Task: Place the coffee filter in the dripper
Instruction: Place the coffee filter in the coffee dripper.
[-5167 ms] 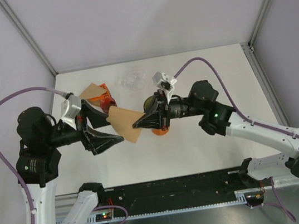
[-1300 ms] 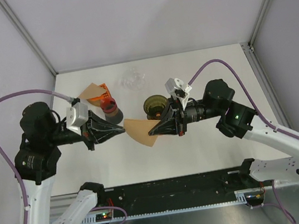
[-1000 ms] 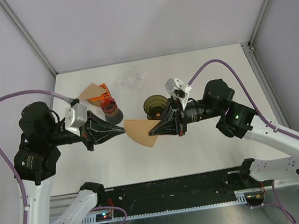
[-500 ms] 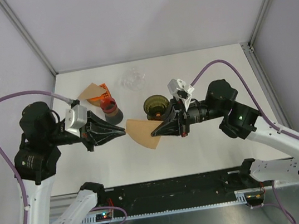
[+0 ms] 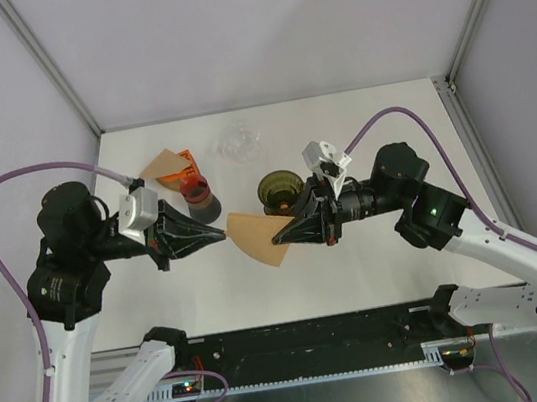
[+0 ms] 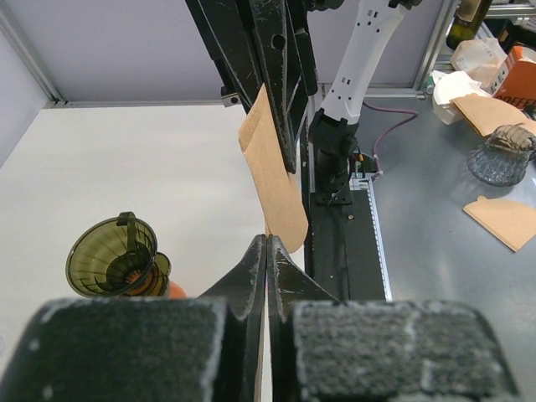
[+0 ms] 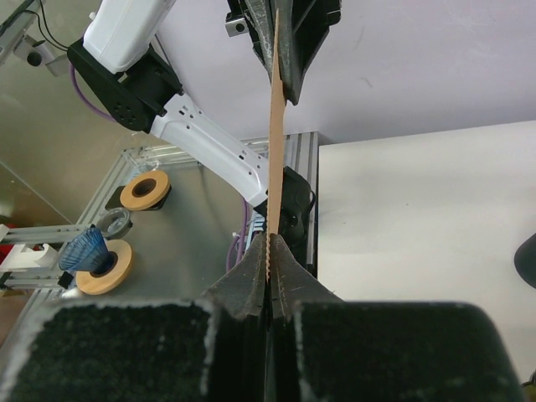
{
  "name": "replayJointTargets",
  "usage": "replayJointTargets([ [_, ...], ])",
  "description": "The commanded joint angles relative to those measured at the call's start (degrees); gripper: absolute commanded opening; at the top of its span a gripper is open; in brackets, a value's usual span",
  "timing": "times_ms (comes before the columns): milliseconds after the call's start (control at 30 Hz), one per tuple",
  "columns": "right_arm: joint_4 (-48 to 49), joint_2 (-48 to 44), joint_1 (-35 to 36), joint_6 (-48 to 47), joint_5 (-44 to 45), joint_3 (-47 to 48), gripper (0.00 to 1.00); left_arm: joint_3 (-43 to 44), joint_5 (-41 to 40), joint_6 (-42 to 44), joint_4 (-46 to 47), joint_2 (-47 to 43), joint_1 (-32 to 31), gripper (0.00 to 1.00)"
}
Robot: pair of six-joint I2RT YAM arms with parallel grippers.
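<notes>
We are seeing the left gripper (image 5: 221, 233) fully closed, tips touching the left edge of the coffee filter (image 5: 252, 236); we cannot tell whether it is pinching the paper. The right gripper (image 5: 278, 240) is clamping the filter's right corner, holding it on edge in the air just beside the dripper (image 5: 278, 189).

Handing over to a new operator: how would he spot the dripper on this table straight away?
On the white table, look near the middle, just beyond the brown coffee filter held by the right gripper. The dripper is a dark olive, see-through funnel standing mouth up. The glass vessel behind it is clear; the cup on the left arm's side is dark with a red top.
</notes>
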Motion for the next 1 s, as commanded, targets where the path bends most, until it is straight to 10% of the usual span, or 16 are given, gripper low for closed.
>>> replayJointTargets([
  [0, 1.87, -0.46, -0.24, -0.08, -0.90, 1.94, 0.00, 0.35, -1.24, 0.71, 0.19, -0.01, -0.49, 0.00],
  [967, 2.83, 0.55, 0.04, 0.60, -1.47, 1.93, 0.00, 1.00, -1.43, 1.31, 0.11, 0.37, -1.04, 0.04],
])
